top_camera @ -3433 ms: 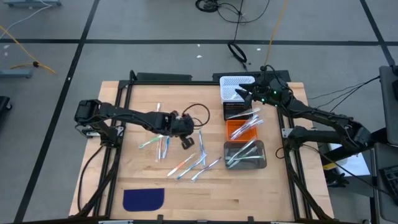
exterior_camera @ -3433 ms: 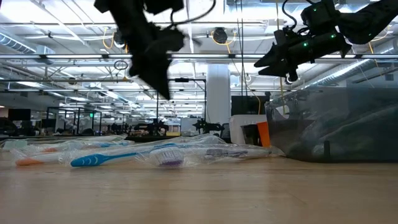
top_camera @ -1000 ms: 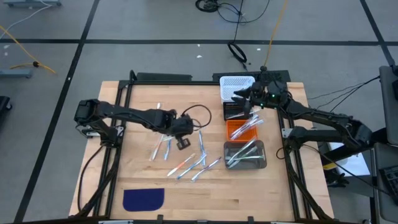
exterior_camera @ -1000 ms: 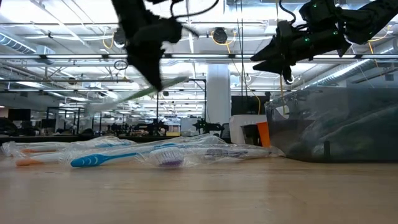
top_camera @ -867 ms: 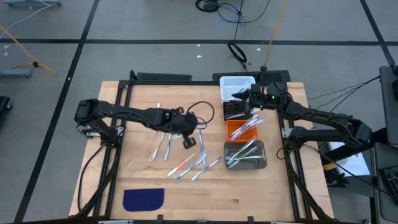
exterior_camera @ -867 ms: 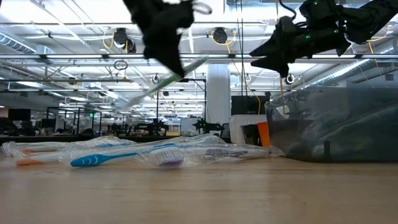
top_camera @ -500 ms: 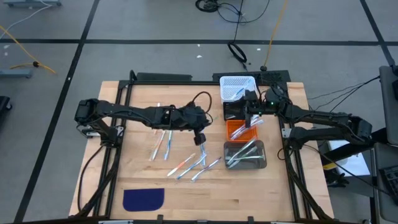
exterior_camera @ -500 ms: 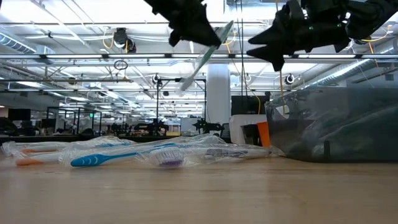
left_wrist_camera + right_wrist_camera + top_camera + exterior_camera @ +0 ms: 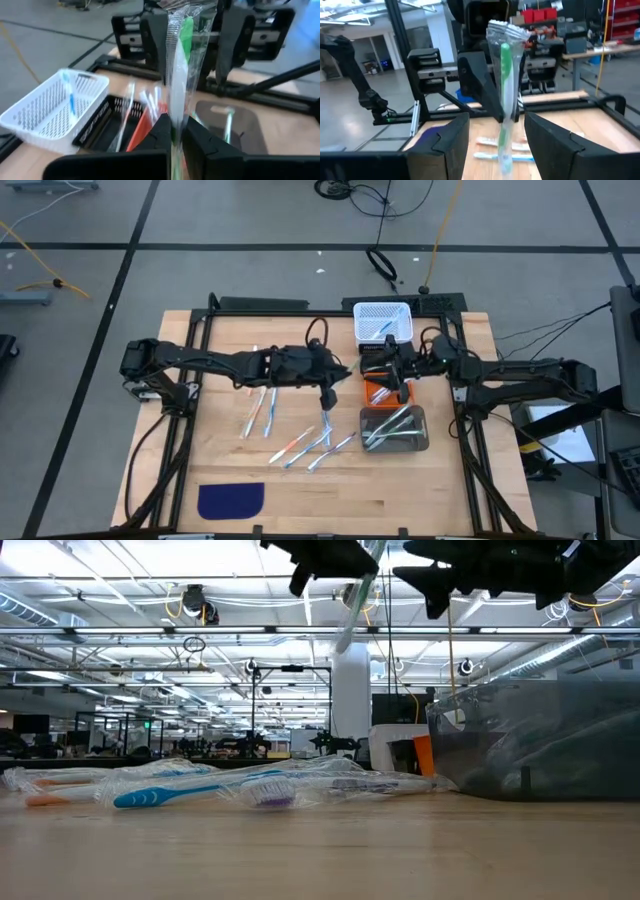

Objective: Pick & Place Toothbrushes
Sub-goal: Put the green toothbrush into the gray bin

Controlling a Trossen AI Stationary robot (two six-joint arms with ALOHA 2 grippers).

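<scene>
The big wooden table (image 9: pixel 420 490) has a row of bins on its right side: a white basket (image 9: pixel 383 321) at the far end, then a black bin (image 9: pixel 374 356), an orange bin (image 9: pixel 378 390) and a grey bin (image 9: pixel 395 429) nearest. A second ago the left arm was over the middle of the table. Now it has swung right, up to the bins. The left gripper (image 9: pixel 328 388) is pinched tight on a green toothbrush (image 9: pixel 185 47) in a clear wrapper and holds it up high in the air. The right gripper (image 9: pixel 392 373) has come in from the far side to meet it. Its fingers (image 9: pixel 451 142) are spread apart with nothing in them, and the green toothbrush stands just in front of them. This looks like a hand-over is about to start. More toothbrushes (image 9: pixel 300 442) lie loose on the middle of the table, so lots of work is left.
</scene>
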